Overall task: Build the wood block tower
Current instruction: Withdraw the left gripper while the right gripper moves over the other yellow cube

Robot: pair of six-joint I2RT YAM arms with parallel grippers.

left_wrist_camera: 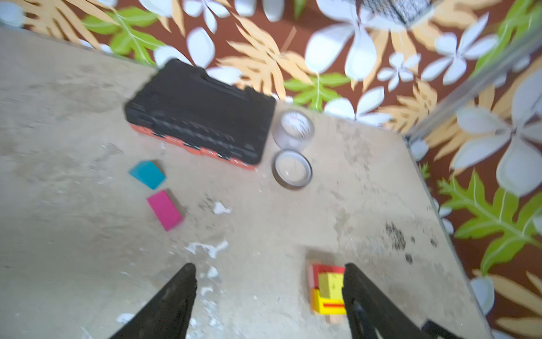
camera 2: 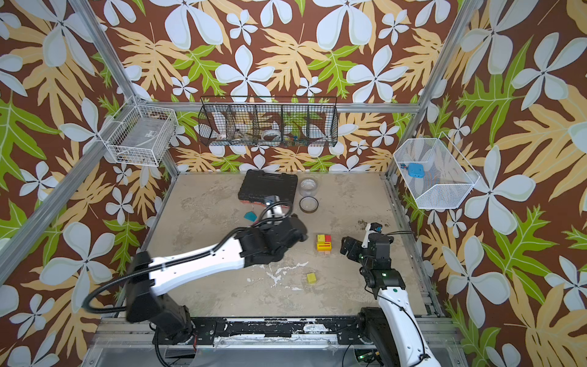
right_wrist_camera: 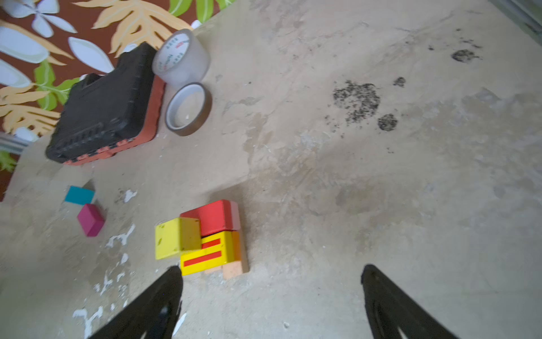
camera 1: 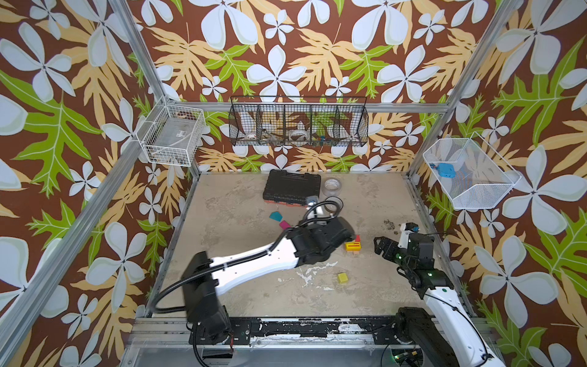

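The tower is a low stack: plain wood base, yellow brick with red stripes, red brick, and a yellow-green cube on top. My left gripper hovers open just left of the tower, which shows against the inner side of one fingertip; that view is blurred. My right gripper is open and empty, just right of the tower. Loose wood blocks lie apart: a teal wedge, a magenta brick and a yellow-green cube.
A black tool case lies at the back of the table with two tape rolls beside it. Wire baskets hang on the walls. The left arm stretches across the table's middle.
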